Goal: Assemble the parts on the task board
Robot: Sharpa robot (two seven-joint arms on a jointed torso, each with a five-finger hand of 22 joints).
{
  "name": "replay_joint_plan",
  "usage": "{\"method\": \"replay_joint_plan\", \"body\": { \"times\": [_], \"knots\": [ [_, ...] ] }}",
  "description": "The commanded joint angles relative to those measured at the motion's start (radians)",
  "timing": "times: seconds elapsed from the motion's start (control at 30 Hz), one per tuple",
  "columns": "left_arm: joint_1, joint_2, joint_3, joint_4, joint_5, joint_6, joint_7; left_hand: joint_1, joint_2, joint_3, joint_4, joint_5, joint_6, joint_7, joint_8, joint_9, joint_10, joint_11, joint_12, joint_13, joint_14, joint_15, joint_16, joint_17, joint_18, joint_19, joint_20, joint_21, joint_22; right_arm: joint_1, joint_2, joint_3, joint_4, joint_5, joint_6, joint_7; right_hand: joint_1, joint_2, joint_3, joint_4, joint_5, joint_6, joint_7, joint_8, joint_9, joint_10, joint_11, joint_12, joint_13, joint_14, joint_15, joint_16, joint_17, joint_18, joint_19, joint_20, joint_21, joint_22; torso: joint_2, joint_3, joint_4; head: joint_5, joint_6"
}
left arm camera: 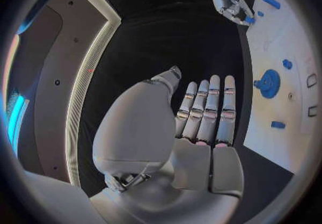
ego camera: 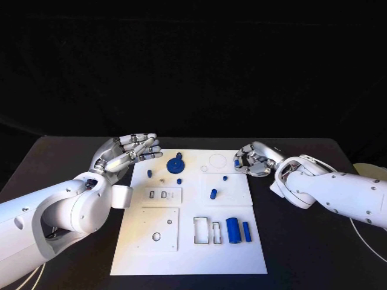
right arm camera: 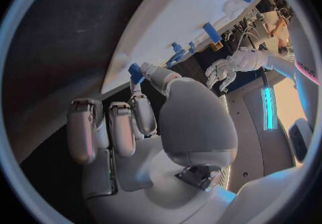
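1. Right hand [ego camera: 254,161] pinches a small blue part [right arm camera: 136,72] over the task board [ego camera: 189,254]'s far right corner.
2. Left hand [ego camera: 128,152] hovers spread, empty, beside the board.
3. Next, I'd guess: seat that part in its socket.

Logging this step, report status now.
Left hand open, off the board's left edge. Right hand pinches a small blue part at the far right corner. Nothing in the way.

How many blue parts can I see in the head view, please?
7: a round disc, small pieces at, and two cylinders on the task board. The right hand pinches an eighth; more may be hidden.
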Motion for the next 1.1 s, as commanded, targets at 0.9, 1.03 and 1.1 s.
{"method": "replay_joint_plan", "body": {
  "times": [0.9,1.03,1.1],
  "knots": [
    [-0.001,0.012,0.001,-0.021,0.000,0.008,0.015,-0.020,-0.013,-0.003,0.004,0.001,0.010,0.038,-0.009,-0.002,0.010,0.005,-0.010,0.000,-0.002,0.005,-0.012,0.003,0.013,0.001,0.003,-0.009,-0.005,0.025,0.194,0.001,0.200,-0.118,-0.005,-0.176,-0.013,0.036,0.015,0.000,-0.047,0.010,-0.015,0.020,0.019,-0.015,-0.014,-0.029,0.000,0.074,-0.015,0.003,0.114,-0.009,0.014,-0.010,0.001,0.147,-0.001,-0.0062,0.0066,0.052,-0.011],
    [-0.001,0.014,0.001,-0.022,0.000,0.006,0.015,-0.020,-0.013,-0.003,0.004,0.001,0.010,0.038,-0.009,-0.002,0.010,0.005,-0.010,0.000,-0.002,0.005,-0.012,0.003,0.013,0.001,0.003,-0.009,-0.005,0.014,0.235,0.000,0.188,-0.156,0.018,-0.209,-0.013,0.035,0.015,-0.001,-0.051,0.010,-0.015,0.021,0.020,-0.014,-0.014,-0.029,0.001,0.074,-0.015,0.002,0.114,-0.008,0.014,-0.010,0.000,0.147,0.000,-0.0051,0.0051,0.069,-0.014],
    [-0.001,0.015,0.001,-0.023,0.000,0.005,0.015,-0.022,-0.014,-0.004,0.004,0.001,0.011,0.038,-0.009,-0.002,0.011,0.005,-0.010,0.000,-0.002,0.005,-0.013,0.003,0.013,0.001,0.003,-0.009,-0.005,0.009,0.253,-0.002,0.179,-0.173,0.027,-0.221,-0.014,0.035,0.015,-0.002,-0.054,0.010,-0.015,0.021,0.020,-0.014,-0.014,-0.028,0.002,0.074,-0.015,0.002,0.114,-0.008,0.014,-0.010,0.000,0.146,0.000,-0.0050,0.0050,0.070,-0.015]
  ]
}}
